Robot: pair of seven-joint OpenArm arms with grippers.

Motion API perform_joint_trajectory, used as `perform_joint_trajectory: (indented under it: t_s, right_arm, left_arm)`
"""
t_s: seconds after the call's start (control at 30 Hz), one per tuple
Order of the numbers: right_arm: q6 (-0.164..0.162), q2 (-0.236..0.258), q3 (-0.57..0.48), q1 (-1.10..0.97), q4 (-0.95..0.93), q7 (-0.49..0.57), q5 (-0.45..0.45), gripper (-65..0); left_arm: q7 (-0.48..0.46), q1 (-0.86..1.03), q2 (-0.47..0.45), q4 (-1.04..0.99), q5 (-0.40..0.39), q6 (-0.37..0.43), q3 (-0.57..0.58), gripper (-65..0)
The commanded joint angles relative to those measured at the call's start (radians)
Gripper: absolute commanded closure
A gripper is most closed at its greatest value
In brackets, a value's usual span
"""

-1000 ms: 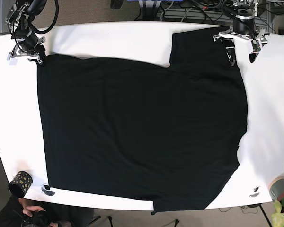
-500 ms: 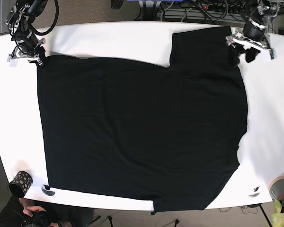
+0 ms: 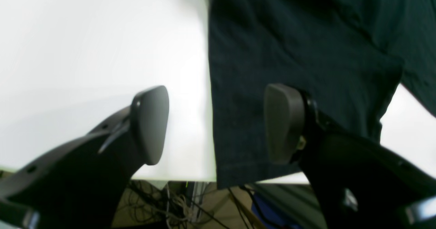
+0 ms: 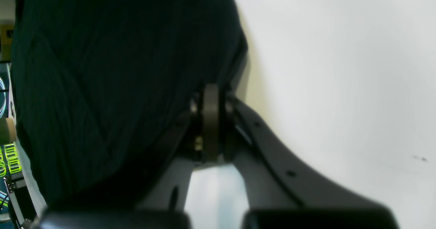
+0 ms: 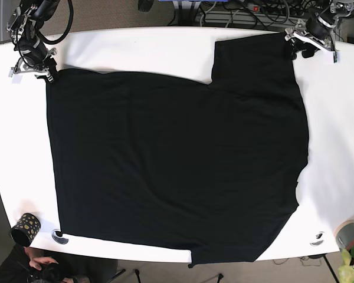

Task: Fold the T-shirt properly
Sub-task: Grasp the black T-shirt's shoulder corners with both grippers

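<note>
While right gripper (image 4: 211, 120) pinches T-shirt (image 5: 177, 159), left gripper (image 3: 216, 123) straddles its sleeve edge.

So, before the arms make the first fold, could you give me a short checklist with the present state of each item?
1. Right gripper shut on the T-shirt corner: ok; its fingers meet at the cloth's edge.
2. Left gripper holding the sleeve: not ok; open, one finger over the table, the other over the fabric.
3. Sleeve edge between the left fingers: ok; the edge runs through the gap.
4. Shirt flat on the table: ok in the base view.
5. Left fingers low enough to pinch the cloth: cannot tell.
</note>
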Motion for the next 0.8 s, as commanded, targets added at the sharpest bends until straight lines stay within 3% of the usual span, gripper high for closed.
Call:
perform_joint_trajectory:
  t_s: [0.0,0.43,0.77]
  right_arm:
    - [0.011,0.019,0.006,0.0,0.015,0.007,0.02,0.0]
    - [0.011,0.019,0.006,-0.003,0.015,0.007,0.022,0.0]
    - [0.011,0.017,0.006,-0.003,0.015,0.004,0.022,0.0]
  left_arm:
    - [-0.011,0.02,-0.011,0.006,-0.016,-0.042,0.023,-40.4]
    - [-0.011,0.058,-0.01,-0.048,-0.015,-0.063,0.105,-38.3]
    - [-0.011,0.021,-0.011,-0.054,-0.013,-0.061,0.106,-6.8]
